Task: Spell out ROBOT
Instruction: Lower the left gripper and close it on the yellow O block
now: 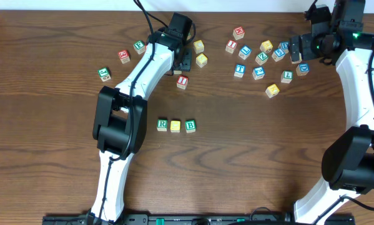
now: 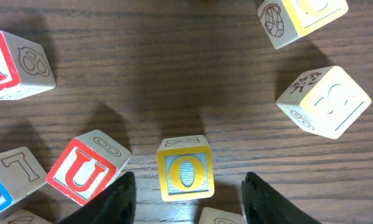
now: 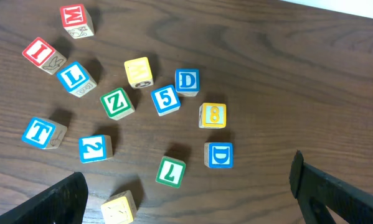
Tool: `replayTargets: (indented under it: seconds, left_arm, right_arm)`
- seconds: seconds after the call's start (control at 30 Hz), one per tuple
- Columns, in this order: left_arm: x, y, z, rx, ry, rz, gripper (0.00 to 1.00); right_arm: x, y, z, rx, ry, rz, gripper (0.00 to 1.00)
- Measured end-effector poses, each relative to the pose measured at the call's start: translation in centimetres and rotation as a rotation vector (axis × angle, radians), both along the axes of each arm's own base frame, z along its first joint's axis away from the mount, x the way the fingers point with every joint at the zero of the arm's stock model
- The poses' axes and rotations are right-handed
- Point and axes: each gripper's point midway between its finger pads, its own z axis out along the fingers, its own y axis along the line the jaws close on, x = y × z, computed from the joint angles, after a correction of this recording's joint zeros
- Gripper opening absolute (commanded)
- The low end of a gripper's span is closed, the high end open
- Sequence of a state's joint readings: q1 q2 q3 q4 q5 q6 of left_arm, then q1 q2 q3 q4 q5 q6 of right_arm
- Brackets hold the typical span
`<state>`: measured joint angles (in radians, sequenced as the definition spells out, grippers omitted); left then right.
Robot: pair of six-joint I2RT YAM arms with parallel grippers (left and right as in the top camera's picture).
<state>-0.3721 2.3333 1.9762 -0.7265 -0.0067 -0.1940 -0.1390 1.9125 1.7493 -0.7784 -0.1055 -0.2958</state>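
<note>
A row of blocks R, yellow O and B lies mid-table. My left gripper is open, low over the far blocks. In the left wrist view its fingers straddle a yellow-framed O block without touching it; a red U block sits beside the left finger. My right gripper is open and empty, high above the right cluster. A blue T block lies there, and it also shows in the right wrist view.
Two yellow blocks lie right of the left gripper. Loose blocks lie at far left. The right cluster holds several blocks, among them a green Z, a blue 5 and a yellow 8.
</note>
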Motion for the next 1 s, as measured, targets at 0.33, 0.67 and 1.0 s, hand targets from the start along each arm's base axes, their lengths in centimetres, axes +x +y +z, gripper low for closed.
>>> replayTargets:
  seconds: [0.33, 0.67, 1.0]
  left_arm:
    - [-0.29, 0.11, -0.13, 0.004, 0.013, 0.001, 0.53]
    - [-0.12, 0.05, -0.05, 0.002, 0.005, 0.001, 0.53]
    - [0.03, -0.02, -0.08, -0.001, 0.0, 0.001, 0.54]
  right_arm:
    - [0.0, 0.0, 0.0, 0.0, 0.0, 0.0, 0.99]
    - [0.0, -0.01, 0.0, 0.0, 0.0, 0.0, 0.99]
    - [0.0, 0.0, 0.0, 0.0, 0.0, 0.0, 0.99]
